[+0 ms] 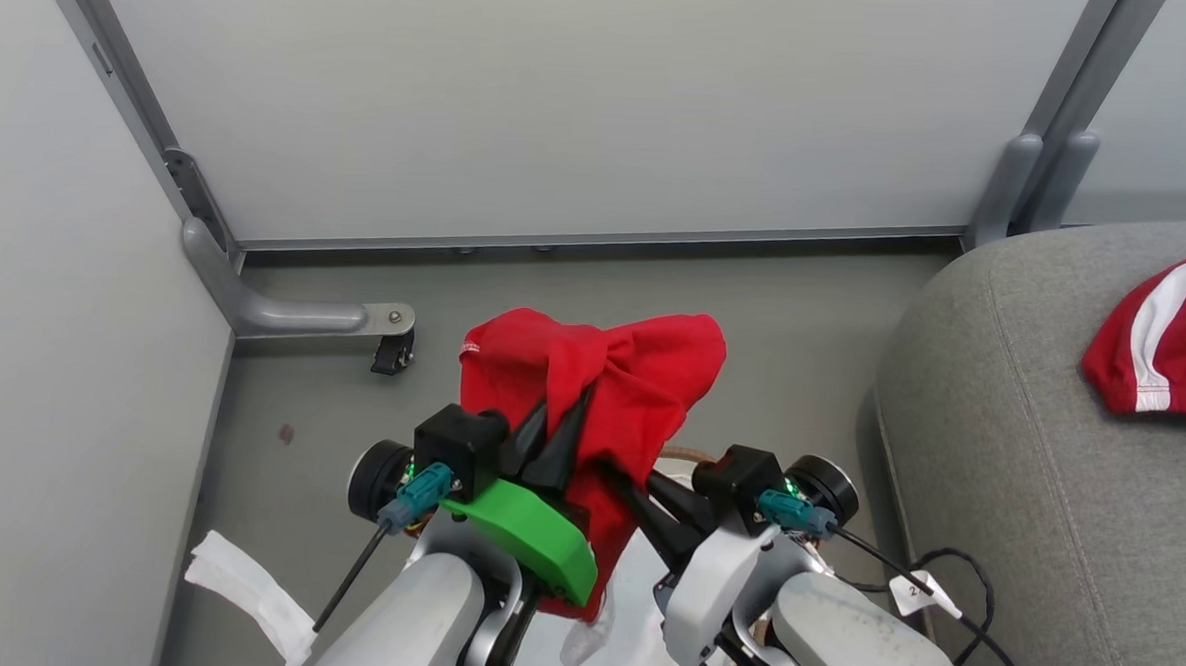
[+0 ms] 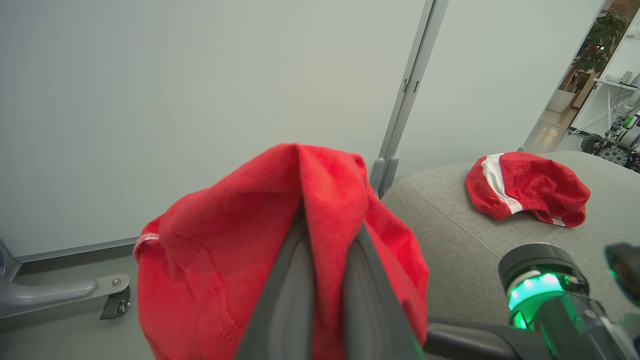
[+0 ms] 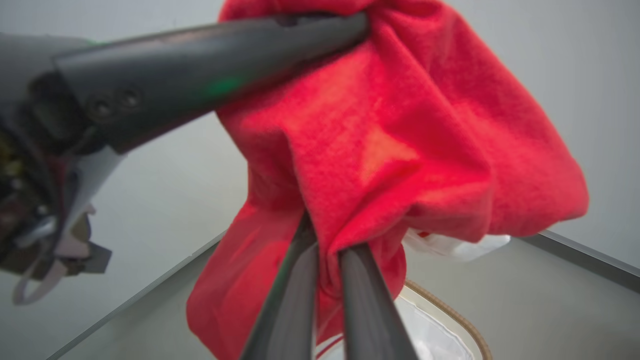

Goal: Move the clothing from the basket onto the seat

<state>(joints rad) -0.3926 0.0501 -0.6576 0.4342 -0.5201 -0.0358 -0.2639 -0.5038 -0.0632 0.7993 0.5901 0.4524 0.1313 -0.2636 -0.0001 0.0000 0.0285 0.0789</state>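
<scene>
A plain red garment [image 1: 601,373] hangs bunched in the air above the basket [image 1: 690,455], whose brown rim peeks out under the cloth. My left gripper [image 1: 565,402] is shut on the garment's upper fold, the dark fingers [image 2: 295,280] pinching fabric. My right gripper [image 1: 626,495] is shut on a lower fold [image 3: 325,240], just below and right of the left one. In the right wrist view the basket [image 3: 450,315] lies underneath with a thin white liner [image 3: 430,335] in it. A red garment with a white stripe [image 1: 1163,338] lies on the grey seat [image 1: 1028,462] at the right.
Pale partition panels stand behind and to the left, and a metal foot with a caster [image 1: 392,349] sits on the grey floor. A white cloth strip [image 1: 252,583] lies at the lower left. A black cable with a tag [image 1: 927,588] hangs beside the seat's edge.
</scene>
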